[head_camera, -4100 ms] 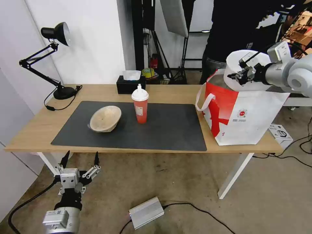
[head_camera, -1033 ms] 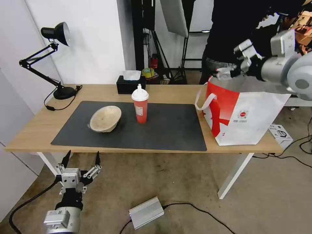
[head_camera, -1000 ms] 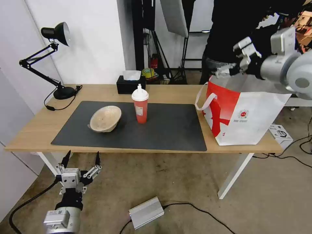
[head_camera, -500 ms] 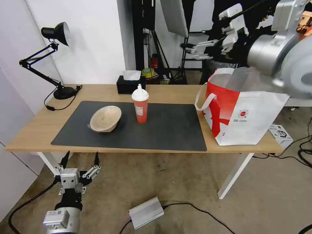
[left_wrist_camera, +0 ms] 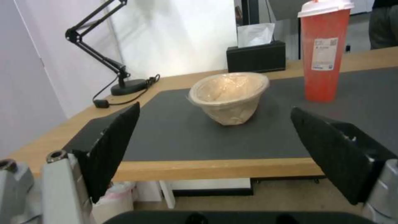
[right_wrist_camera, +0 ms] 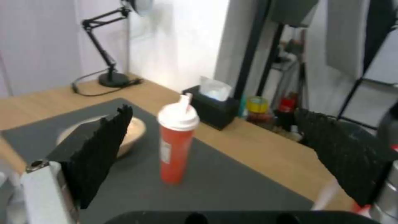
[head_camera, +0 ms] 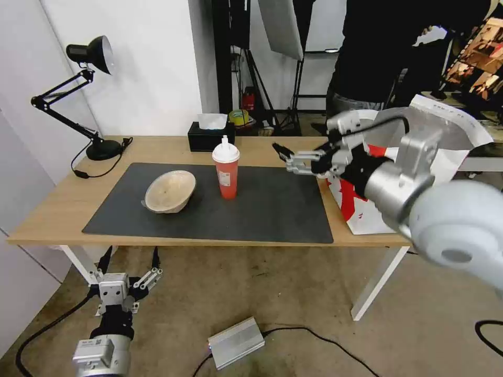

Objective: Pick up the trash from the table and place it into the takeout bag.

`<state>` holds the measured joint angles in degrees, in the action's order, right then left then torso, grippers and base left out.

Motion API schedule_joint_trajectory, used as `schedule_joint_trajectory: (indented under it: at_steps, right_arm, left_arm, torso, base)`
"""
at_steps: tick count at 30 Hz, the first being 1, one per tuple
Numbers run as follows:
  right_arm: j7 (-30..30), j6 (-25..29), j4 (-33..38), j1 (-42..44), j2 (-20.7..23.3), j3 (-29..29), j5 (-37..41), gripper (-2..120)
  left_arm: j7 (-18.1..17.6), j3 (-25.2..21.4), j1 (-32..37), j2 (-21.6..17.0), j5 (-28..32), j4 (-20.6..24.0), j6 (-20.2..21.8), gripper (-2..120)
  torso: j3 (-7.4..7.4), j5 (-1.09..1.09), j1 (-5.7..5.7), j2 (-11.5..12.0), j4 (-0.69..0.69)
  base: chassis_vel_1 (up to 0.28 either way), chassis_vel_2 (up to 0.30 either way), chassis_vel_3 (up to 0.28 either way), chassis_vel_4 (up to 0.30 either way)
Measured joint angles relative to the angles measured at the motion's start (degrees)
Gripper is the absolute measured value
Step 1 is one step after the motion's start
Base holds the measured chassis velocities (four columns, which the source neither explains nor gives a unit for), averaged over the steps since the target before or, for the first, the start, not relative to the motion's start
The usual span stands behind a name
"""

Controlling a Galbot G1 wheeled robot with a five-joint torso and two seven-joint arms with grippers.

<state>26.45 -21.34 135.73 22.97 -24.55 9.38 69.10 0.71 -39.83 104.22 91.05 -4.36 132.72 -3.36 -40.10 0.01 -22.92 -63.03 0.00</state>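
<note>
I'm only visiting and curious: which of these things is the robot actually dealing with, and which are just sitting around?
Part of the job:
- red drink cup
- beige bowl
- takeout bag
- table
- right gripper, open above the mat
- left gripper, open in front of the table edge

Just lying about:
- desk lamp
- black tissue box
- silver box on the floor
</note>
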Motion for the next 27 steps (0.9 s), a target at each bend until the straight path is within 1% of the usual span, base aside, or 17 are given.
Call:
schedule_joint_trajectory:
  at_steps: [2,3,6,7,11,12,14,16,19,20,23,24,27]
  right_arm:
    - [-0.89,1.75,0.03,7.24,-0.04,-3.96,-6.81,100]
    - [-0.89,1.75,0.03,7.24,-0.04,-3.96,-6.81,100]
    - [-2.15,3.52,0.08,18.02,-1.26,-10.12,-14.59,100]
    - [-2.15,3.52,0.08,18.02,-1.26,-10.12,-14.59,100]
    - [-2.74,4.58,1.75,29.9,-4.82,-17.43,-21.37,100]
    - [-2.74,4.58,1.75,29.9,-4.82,-17.43,-21.37,100]
    - [-3.0,4.65,2.45,34.44,-7.08,-19.99,-24.27,100]
    - [-3.07,4.71,2.57,35.54,-7.62,-20.49,-24.98,100]
    - [-3.26,4.96,2.96,41.54,-10.68,-23.25,-28.37,100]
    - [-3.26,4.96,2.96,41.54,-10.68,-23.25,-28.37,100]
    - [-3.42,5.05,3.67,45.94,-13.39,-26.07,-31.37,100]
    - [-3.42,5.05,3.67,45.94,-13.39,-26.07,-31.37,100]
    - [-3.35,5.03,4.5,50.64,-16.37,-28.57,-36.69,100]
  left_arm:
    - [-0.01,-0.1,0.05,0.0,-0.03,-0.25,-0.09,98]
    - [-0.01,-0.1,0.05,0.0,-0.03,-0.25,-0.09,98]
    - [-0.04,-0.15,0.07,0.0,-0.07,-0.52,-0.14,98]
    - [-0.04,-0.15,0.07,0.0,-0.07,-0.52,-0.14,98]
    - [-0.05,-0.15,-0.01,0.0,-0.12,-0.84,-0.23,98]
    - [-0.05,-0.15,-0.01,0.0,-0.12,-0.84,-0.23,98]
    - [-0.05,-0.12,-0.07,0.0,-0.14,-0.97,-0.25,98]
    - [-0.05,-0.11,-0.09,0.0,-0.14,-1.0,-0.25,98]
    - [-0.05,-0.1,-0.1,-0.06,-0.15,-1.07,-0.27,98]
    - [-0.05,-0.1,-0.1,-0.06,-0.15,-1.07,-0.27,98]
    - [-0.05,-0.09,-0.1,-0.08,-0.17,-1.17,-0.29,98]
    - [-0.05,-0.09,-0.1,-0.08,-0.17,-1.17,-0.29,98]
    - [-0.06,0.04,-0.12,0.07,-0.2,-1.21,-0.33,98]
  torso:
    - [0.0,-0.01,0.0,0.0,0.0]
    - [0.0,-0.01,0.0,0.0,0.0]
    - [0.0,0.0,0.0,0.0,0.0]
    - [0.0,0.0,0.0,0.0,0.0]
    - [0.0,-0.02,0.0,0.0,-0.01]
    - [0.0,-0.02,0.0,0.0,-0.01]
    - [0.0,-0.01,0.0,0.0,0.0]
    - [0.0,-0.01,0.01,0.0,0.0]
    - [0.0,-0.01,0.0,0.0,0.0]
    - [0.0,-0.01,0.0,0.0,0.0]
    - [0.0,-0.01,0.01,0.0,0.0]
    - [0.0,-0.01,0.01,0.0,0.0]
    - [0.0,-0.03,0.01,0.0,0.0]
  base:
    - [0.0,0.0,0.0,0.0]
    - [0.0,0.0,0.0,0.0]
    - [0.0,0.0,0.0,0.0]
    - [0.0,0.0,0.0,0.0]
    - [0.0,0.0,0.0,0.0]
    - [0.0,0.0,0.0,0.0]
    - [0.0,0.0,0.0,0.0]
    - [0.0,0.0,0.0,0.0]
    - [0.0,0.0,0.0,0.0]
    - [0.0,0.0,0.0,0.0]
    - [0.0,0.0,0.0,0.0]
    - [0.0,0.0,0.0,0.0]
    - [0.0,0.0,0.0,0.0]
